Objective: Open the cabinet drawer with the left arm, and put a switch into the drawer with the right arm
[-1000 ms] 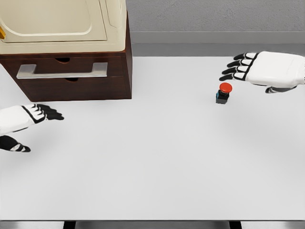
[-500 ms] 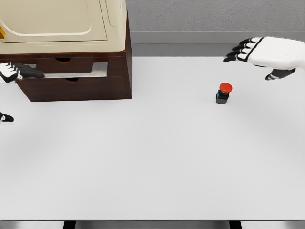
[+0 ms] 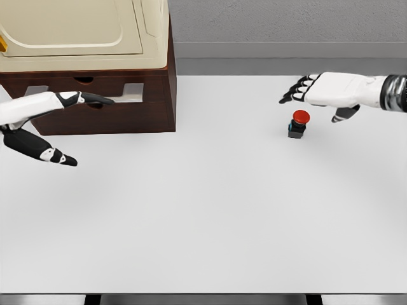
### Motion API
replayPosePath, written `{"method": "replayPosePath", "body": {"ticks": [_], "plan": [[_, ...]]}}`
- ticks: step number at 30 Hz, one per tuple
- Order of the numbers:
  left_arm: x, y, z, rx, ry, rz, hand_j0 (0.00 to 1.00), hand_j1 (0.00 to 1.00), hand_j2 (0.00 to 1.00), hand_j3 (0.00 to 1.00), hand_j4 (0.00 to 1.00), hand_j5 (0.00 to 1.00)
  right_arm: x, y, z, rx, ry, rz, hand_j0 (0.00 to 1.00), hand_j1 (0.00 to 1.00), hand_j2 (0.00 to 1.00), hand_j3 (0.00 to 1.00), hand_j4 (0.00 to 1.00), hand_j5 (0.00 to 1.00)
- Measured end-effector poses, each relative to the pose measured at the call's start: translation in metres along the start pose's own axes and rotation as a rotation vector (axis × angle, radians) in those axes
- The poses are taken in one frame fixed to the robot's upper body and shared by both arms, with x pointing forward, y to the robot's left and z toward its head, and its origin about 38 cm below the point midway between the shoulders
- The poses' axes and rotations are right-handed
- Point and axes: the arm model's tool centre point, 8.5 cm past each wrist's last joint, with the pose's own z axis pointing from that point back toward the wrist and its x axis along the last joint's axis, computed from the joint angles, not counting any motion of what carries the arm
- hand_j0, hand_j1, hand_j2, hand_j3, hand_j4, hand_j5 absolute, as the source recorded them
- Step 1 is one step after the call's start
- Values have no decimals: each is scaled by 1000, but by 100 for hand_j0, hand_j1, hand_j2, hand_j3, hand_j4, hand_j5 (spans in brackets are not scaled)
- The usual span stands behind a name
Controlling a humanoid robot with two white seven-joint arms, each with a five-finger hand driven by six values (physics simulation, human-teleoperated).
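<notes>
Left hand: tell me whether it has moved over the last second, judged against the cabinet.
Yes. The left hand has risen from the table and moved rightward across the cabinet front; its fingers now reach along the drawer handle.

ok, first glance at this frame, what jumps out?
The red-capped switch stands alone on the white table, right of centre, with the open right hand hovering just above and behind it. At far left, the left hand reaches its fingers across the handle of the dark wood cabinet drawer, which looks shut.
</notes>
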Motion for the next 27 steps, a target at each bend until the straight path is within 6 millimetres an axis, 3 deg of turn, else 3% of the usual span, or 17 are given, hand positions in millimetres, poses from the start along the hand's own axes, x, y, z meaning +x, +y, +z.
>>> {"method": "replayPosePath", "body": {"ticks": [6, 11, 19, 27], "plan": [[-10, 12, -2, 18, 141, 90, 97, 97, 97, 97, 97, 97, -3, 1, -13, 32, -2, 0, 100, 100, 100, 100, 100, 100], [-23, 9, 0, 10, 254, 145, 100, 100, 100, 100, 100, 100, -2, 9, -27, 64, -14, -21, 100, 100, 100, 100, 100, 100], [-22, 17, 0, 23, 283, 135, 100, 100, 100, 100, 100, 100, -6, 18, -38, 98, -6, -40, 100, 100, 100, 100, 100, 100], [-37, 20, 5, 61, 378, 120, 100, 100, 100, 100, 100, 100, -7, 20, -42, 105, -4, -50, 100, 100, 100, 100, 100, 100]]}}
